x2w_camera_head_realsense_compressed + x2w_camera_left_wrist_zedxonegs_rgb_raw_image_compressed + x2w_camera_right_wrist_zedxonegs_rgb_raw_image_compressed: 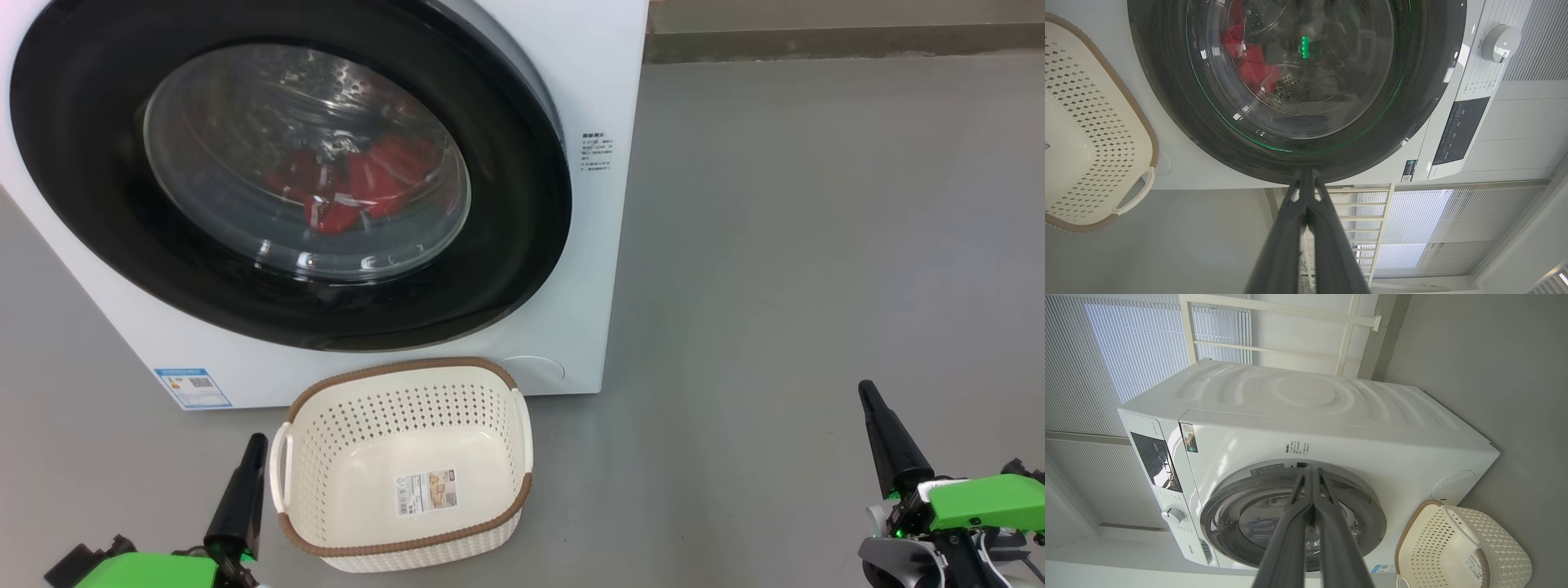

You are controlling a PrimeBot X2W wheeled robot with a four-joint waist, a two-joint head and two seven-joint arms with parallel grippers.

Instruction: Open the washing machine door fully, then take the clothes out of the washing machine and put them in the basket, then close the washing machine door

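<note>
1. The left gripper (255,449) is held high over the grey floor (816,245), its fingers pressed together on nothing.
2. The basket (408,369) stands upright just right of that gripper, a sticker (427,492) on its bottom.
3. Ahead of the left gripper, beyond the basket, the washing machine door (506,269) stands slightly ajar. The red clothes (367,184) sit in the drum behind the glass.
4. The right gripper (869,400) is well right of the basket and the machine, its fingers together and holding nothing.
</note>
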